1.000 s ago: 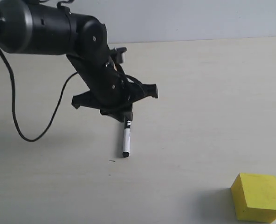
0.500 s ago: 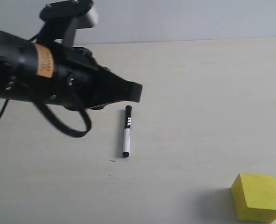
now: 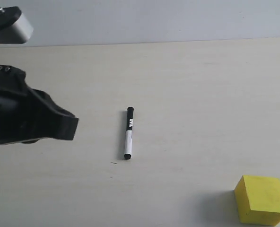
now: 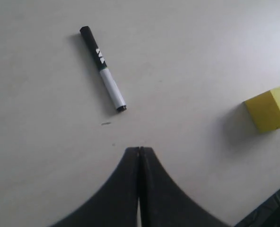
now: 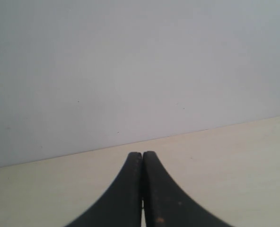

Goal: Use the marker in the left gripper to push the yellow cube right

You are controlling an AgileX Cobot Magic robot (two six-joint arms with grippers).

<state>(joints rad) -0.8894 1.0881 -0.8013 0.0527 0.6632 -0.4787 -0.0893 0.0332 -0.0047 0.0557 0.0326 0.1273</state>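
The marker (image 3: 128, 133) lies flat on the pale table, black cap toward the far side, white barrel toward the near edge; it also shows in the left wrist view as the marker (image 4: 102, 68). Nothing holds it. My left gripper (image 4: 139, 148) is shut and empty, raised well off the table; its black bulk (image 3: 29, 118) fills the left of the exterior view, clear of the marker. The yellow cube (image 3: 262, 199) rests at the near right corner and appears as the yellow cube (image 4: 271, 108) in the left wrist view. My right gripper (image 5: 142, 153) is shut on nothing, facing the wall.
The beige table (image 3: 201, 85) runs back to a pale grey wall (image 3: 154, 19). A silver camera housing (image 3: 14, 26) sits on top of the left arm. A tiny dark speck (image 3: 113, 163) lies by the marker's near end.
The left arm has pulled away from the marker toward the left and near side, rising close to the camera. The marker stays where it lay. The cube has not moved.
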